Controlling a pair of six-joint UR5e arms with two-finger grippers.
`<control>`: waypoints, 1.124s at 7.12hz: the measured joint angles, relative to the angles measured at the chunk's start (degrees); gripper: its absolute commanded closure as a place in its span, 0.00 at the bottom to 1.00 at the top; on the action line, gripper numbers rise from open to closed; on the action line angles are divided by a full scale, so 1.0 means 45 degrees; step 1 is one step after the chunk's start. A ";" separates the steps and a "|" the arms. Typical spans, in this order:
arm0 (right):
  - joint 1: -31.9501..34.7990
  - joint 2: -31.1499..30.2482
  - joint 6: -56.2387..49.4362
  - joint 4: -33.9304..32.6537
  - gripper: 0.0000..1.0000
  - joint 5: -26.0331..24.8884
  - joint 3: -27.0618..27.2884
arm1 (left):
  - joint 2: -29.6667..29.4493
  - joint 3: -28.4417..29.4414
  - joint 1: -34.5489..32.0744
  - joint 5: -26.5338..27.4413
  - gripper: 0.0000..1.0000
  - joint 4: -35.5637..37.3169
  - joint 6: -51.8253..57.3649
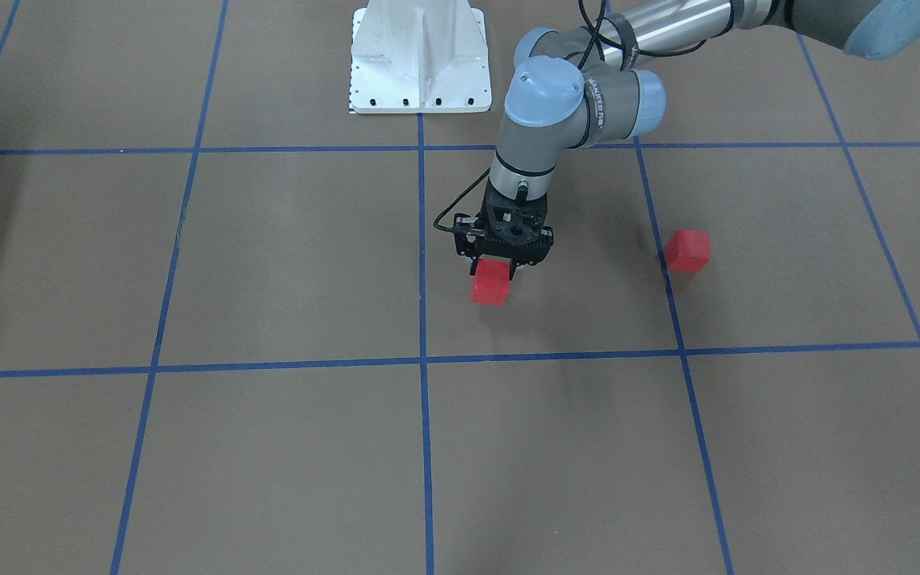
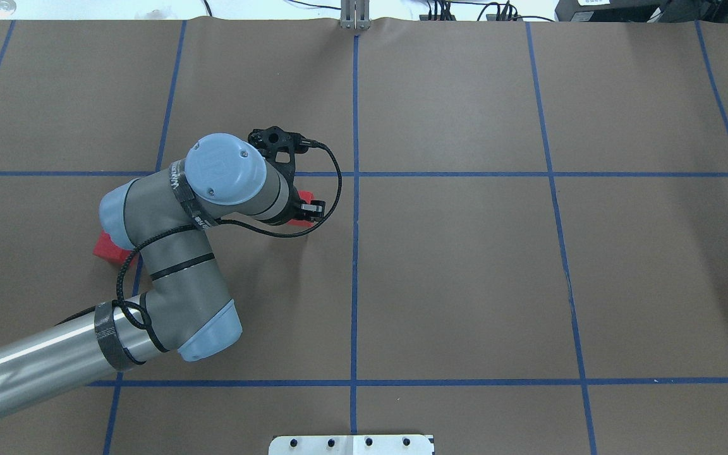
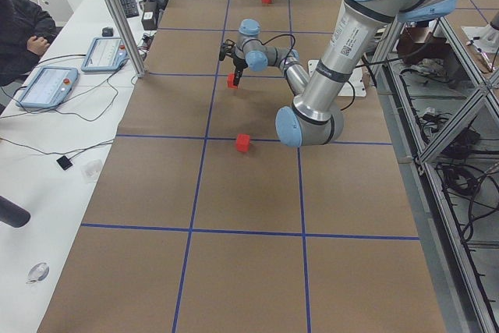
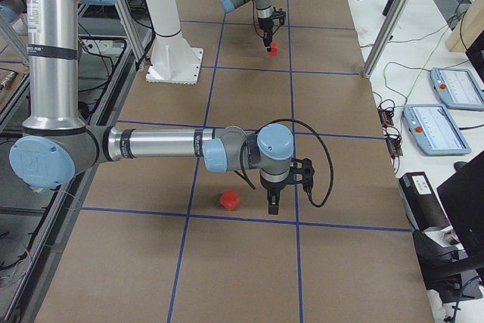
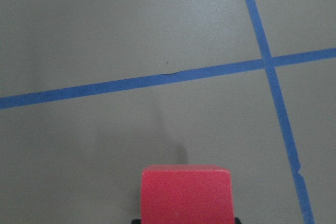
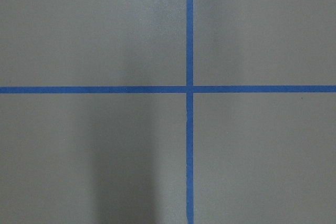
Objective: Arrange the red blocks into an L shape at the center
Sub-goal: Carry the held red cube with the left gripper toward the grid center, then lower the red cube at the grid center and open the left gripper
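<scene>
My left gripper [image 1: 503, 267] is shut on a red block [image 1: 489, 284], pointing down close over the brown floor. In the left wrist view that red block [image 5: 186, 193] fills the bottom edge, with the tape crossing [image 5: 268, 62] of the center ahead of it. The center [image 1: 438, 375] lies just beside the held block. A second red block [image 1: 687, 250] sits on the floor further out on my left, half hidden by my arm in the overhead view. The third red block [image 4: 229, 200] lies next to my right gripper [image 4: 272, 203], and I cannot tell whether that gripper is open or shut.
The white robot base plate [image 1: 420, 88] stands at the table's robot-side edge. Blue tape lines divide the brown floor into squares. The right wrist view holds only a tape crossing [image 6: 189, 88]. A side bench with teach pendants [image 3: 45, 85] and a seated person runs along the far side.
</scene>
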 measured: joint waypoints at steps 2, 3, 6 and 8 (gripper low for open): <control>0.0000 0.0016 0.0004 0.0012 0.01 0.0000 -0.0002 | -0.1583 0.0467 0.0111 -0.0011 1.00 0.1763 -0.1524; 0.0000 0.0019 0.0014 0.0014 0.01 0.0000 -0.0006 | -0.2278 0.0886 0.0247 0.0012 1.00 0.2414 -0.1880; 0.0000 0.0022 0.0033 0.0015 0.01 0.0000 -0.0025 | -0.2883 0.1920 0.0607 0.0452 1.00 0.2121 -0.2185; 0.0000 0.0022 0.0027 0.0011 0.01 -0.0004 -0.0037 | -0.3153 0.2627 0.0707 0.0700 1.00 0.1729 -0.2124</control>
